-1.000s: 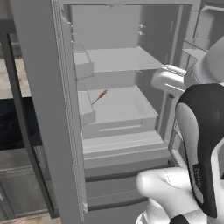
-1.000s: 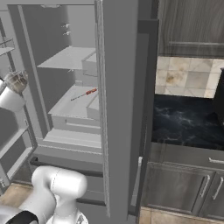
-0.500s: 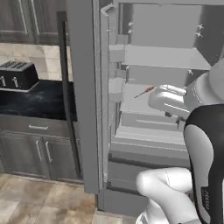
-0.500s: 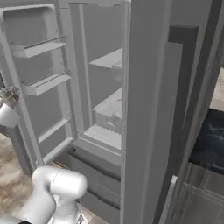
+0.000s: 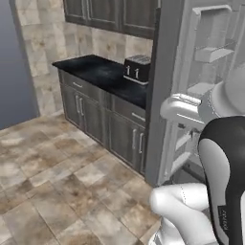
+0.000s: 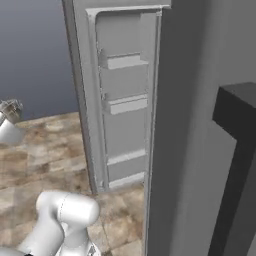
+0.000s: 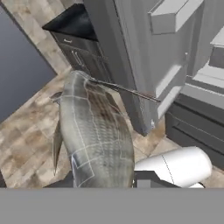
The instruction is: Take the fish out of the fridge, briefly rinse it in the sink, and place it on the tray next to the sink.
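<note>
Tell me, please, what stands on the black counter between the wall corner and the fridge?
In the left base view, a toaster stands on the black counter, close to the fridge; the remaining counter looks bare.

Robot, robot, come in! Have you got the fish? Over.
End effector shut on fish. Fish out of fridge, door open. Nothing blocking; sink not yet reached.
</note>
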